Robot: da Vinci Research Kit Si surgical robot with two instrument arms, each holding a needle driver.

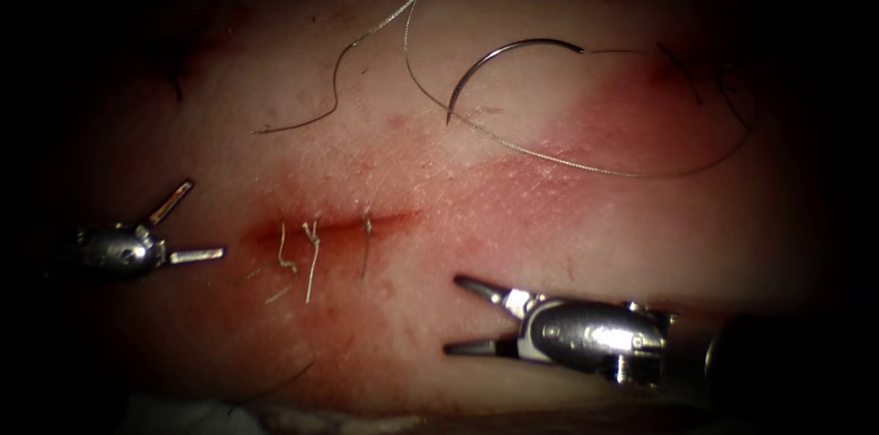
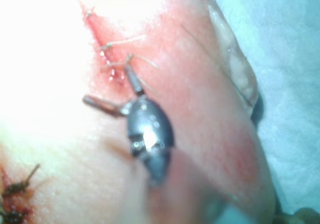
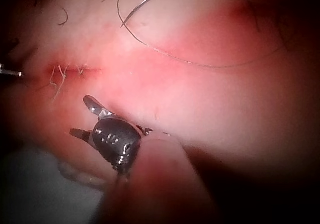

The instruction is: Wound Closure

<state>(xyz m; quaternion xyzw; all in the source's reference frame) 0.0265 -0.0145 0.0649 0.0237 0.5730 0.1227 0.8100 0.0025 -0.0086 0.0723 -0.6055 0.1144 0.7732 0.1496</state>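
While the pale pink slab of pork-belly tissue [image 1: 439, 206] is lying under the endoscope, both tools are holding nothing. The left arm's small silver needle driver [image 1: 188, 226] is sitting left of the short red cut [image 1: 334, 226] with its two jaws spread wide apart, one pointing up and one pointing toward the cut's left end. In the left wrist view this tool [image 2: 114, 92] is hovering just beside the cut [image 2: 102, 39], one jaw tip close to the stitches. The right arm's larger silver needle driver [image 1: 469, 316] is lying below and right of the cut, jaws likewise gaping, empty. The dark curved steel needle [image 1: 508, 55] is resting free on the tissue surface above and right of the cut, not in the tissue, well apart from both tools. Its thin grey thread [image 1: 586, 165] is trailing off in a wide loop across the reddened patch. Short pale cut ends of thread [image 1: 311, 256] are sticking out of stitches along the cut.
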